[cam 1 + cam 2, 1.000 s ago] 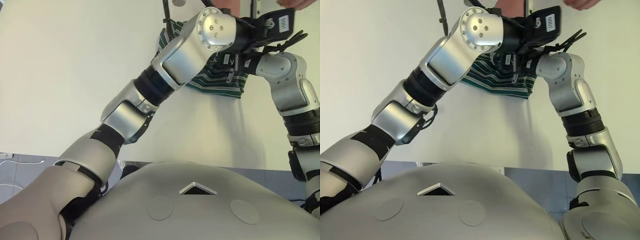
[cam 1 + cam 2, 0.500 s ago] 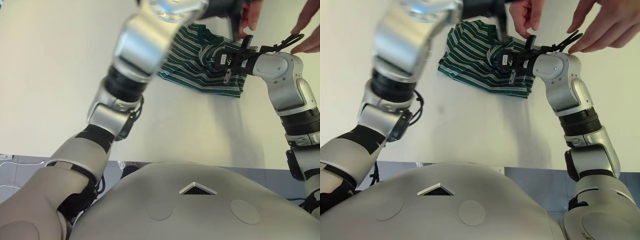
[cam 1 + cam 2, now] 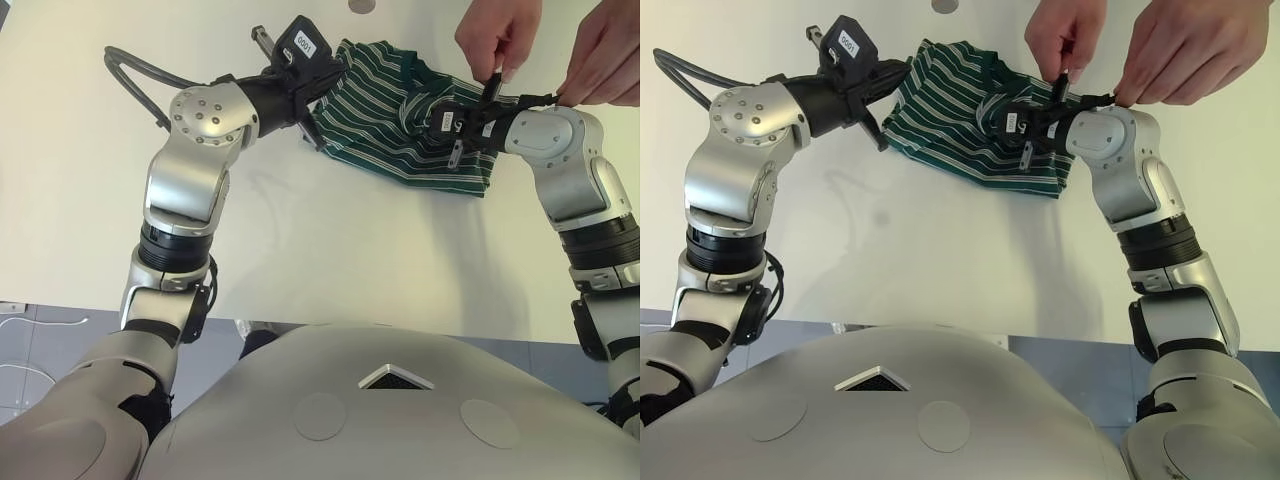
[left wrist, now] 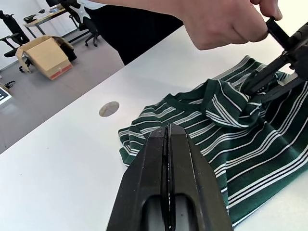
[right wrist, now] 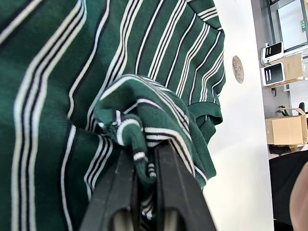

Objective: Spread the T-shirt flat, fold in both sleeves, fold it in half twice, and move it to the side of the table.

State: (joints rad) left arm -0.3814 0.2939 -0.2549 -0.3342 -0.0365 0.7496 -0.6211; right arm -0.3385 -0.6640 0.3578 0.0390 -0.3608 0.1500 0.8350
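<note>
Cloth in green with white stripes: T-shirt [image 3: 400, 120] crumpled on the white table [image 3: 350, 250], neither spread nor folded. Right gripper [image 5: 144, 166] clamped hard on a raised ridge of that cloth beside the neckline, a striped fold squeezed between the two fingers, the rest of the garment lying slack under and ahead of them. Left gripper [image 4: 168, 130] pressed closed with nothing inside, held well above the table at the shirt's opposite edge, tips aimed across the fabric toward the right gripper; clear of the hem. Two hands of a person at the right wrist: one hand [image 3: 495, 35] pinching a small black part directly above the right gripper, the other hand [image 3: 605, 55] on black fittings just behind it, on the side away from the left gripper. Round grommet hole [image 4: 109, 109] in the tabletop beyond the left gripper's tips, past the shirt's far edge. Cardboard box [image 4: 43, 55] on the floor, well beyond the table.
</note>
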